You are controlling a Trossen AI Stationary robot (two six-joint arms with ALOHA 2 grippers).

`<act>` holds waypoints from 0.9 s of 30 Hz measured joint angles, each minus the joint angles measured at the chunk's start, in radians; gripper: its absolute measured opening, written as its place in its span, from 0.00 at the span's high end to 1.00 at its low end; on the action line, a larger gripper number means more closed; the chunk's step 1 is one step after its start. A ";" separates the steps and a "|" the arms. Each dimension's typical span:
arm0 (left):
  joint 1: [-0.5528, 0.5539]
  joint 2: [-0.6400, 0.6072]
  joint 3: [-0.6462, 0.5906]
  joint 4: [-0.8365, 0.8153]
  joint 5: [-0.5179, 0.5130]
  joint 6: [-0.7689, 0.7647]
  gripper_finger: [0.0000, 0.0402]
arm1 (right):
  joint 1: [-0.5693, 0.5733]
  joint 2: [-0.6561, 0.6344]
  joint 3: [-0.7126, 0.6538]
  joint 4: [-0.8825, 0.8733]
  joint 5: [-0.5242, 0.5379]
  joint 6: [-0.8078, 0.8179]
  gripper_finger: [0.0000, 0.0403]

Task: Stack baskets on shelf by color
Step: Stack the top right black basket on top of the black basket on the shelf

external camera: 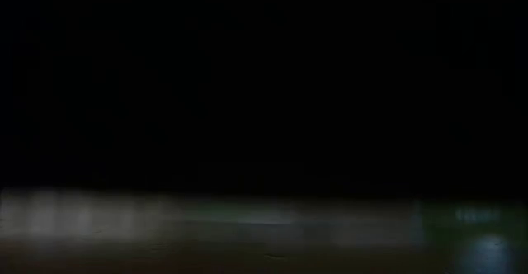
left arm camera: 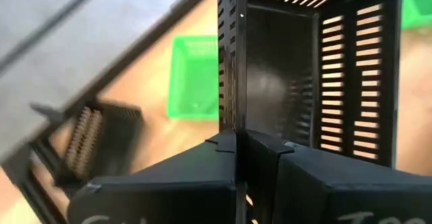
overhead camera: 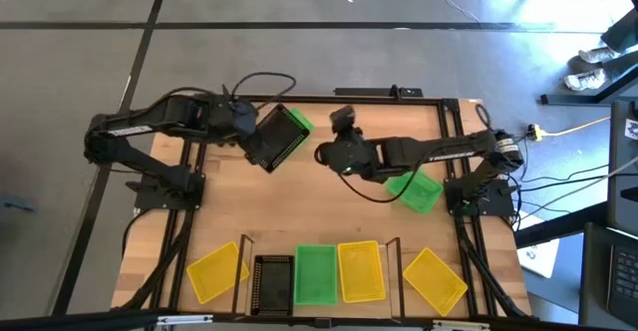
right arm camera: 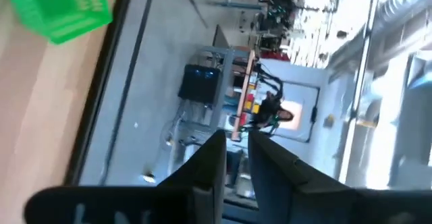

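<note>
Black basket (overhead camera: 269,140): high view, held above the wooden surface (overhead camera: 329,206) by the left hand (overhead camera: 246,124), a green basket (overhead camera: 292,122) beside it.
Shelf (overhead camera: 319,243): near edge, holding black, green and yellow baskets.
Right hand (overhead camera: 327,155): mid-surface.
Left wrist view: fingers (left arm camera: 169,177) clamped on the black basket's wall.
Right wrist view: fingers (right arm camera: 209,160) nearly together, gripping nothing.

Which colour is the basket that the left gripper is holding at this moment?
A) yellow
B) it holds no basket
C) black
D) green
C: in the left wrist view the left gripper is closed on the wall of a black basket; from above, the same dark basket hangs at that arm's tip.
</note>
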State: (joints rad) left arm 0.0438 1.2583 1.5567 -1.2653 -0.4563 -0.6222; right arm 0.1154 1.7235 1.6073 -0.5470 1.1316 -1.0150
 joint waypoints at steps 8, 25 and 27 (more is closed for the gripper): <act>-0.122 -0.082 0.000 -0.024 0.054 -0.174 1.00 | 0.000 -0.145 0.000 0.013 -0.097 0.183 0.83; -0.475 -0.017 0.001 0.021 0.054 -0.879 1.00 | -0.080 -0.358 0.000 -0.025 -0.764 0.331 0.83; -0.525 0.009 0.001 0.049 0.056 -0.961 1.00 | -0.092 -0.369 0.000 -0.028 -0.791 0.331 0.83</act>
State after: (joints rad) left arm -0.4811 1.2674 1.5574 -1.2166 -0.4007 -1.5829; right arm 0.0233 1.3542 1.6074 -0.5747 0.3402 -0.6842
